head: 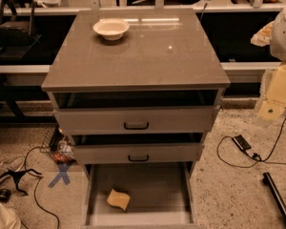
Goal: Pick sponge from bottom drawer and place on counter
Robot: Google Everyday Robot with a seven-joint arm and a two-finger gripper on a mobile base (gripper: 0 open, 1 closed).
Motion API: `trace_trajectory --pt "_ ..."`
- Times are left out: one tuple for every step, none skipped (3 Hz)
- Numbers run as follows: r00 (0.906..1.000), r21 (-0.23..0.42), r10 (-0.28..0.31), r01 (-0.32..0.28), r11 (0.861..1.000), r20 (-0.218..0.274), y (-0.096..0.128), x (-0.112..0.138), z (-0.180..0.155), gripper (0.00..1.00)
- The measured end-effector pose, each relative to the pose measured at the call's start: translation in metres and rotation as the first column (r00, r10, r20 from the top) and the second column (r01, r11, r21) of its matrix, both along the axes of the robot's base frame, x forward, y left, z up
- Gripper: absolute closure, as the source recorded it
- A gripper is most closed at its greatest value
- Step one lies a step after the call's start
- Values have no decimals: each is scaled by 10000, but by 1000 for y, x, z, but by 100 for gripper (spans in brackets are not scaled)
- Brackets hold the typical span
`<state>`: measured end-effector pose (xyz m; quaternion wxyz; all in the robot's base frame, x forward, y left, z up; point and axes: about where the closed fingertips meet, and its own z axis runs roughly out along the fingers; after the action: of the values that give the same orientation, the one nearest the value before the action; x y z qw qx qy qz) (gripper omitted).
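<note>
The sponge (118, 199), a small pale yellow-tan block, lies on the floor of the bottom drawer (157, 185), left of its middle and near the front. The bottom drawer is pulled out wide. The counter (148, 56) is the glossy grey-brown top of the cabinet. My gripper (275, 97) shows as cream parts at the right edge of the view, to the right of the cabinet at about counter height, far from the sponge.
A white bowl (111, 28) stands at the counter's back left. The two upper drawers with black handles (136, 125) are slightly open. Cables (238, 156) and a small device lie on the floor at right; a blue X mark (61, 175) and a wire basket are at left.
</note>
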<state>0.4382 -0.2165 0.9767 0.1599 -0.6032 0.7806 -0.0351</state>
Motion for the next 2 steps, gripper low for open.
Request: trace_trajectory --pt "10000 1 0 0 10000 0 0 0 0 0" --pt "9987 887 -254 293 9956 -451 8 -1 -38 0"
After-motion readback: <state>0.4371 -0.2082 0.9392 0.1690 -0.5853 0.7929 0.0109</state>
